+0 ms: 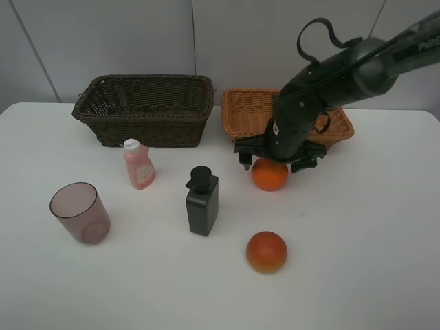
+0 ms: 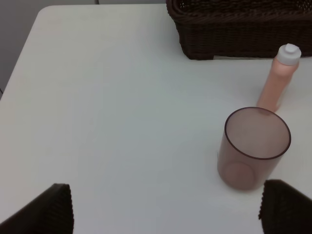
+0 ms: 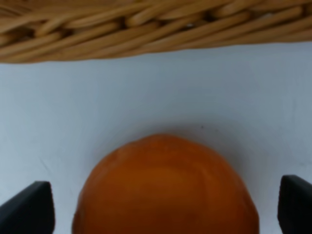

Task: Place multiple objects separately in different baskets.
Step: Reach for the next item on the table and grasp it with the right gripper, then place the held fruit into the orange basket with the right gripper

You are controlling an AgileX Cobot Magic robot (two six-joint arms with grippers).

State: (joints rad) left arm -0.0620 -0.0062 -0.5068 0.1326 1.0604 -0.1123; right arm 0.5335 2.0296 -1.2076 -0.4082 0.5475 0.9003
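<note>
The round orange fruit (image 1: 269, 176) sits on the white bench (image 1: 357, 240), just in front of the light orange-tan wicker basket (image 1: 256, 110). The right gripper (image 1: 273, 162) hangs directly over it, jaws spread wide to either side, holding nothing; this arm is plainly the nearer.

A smooth, softly sheened orange (image 3: 165, 185) lies under the right gripper (image 3: 161, 207), a rough woven wicker basket (image 3: 146, 29) just beyond it, matt white table (image 3: 146, 92) beneath.
</note>
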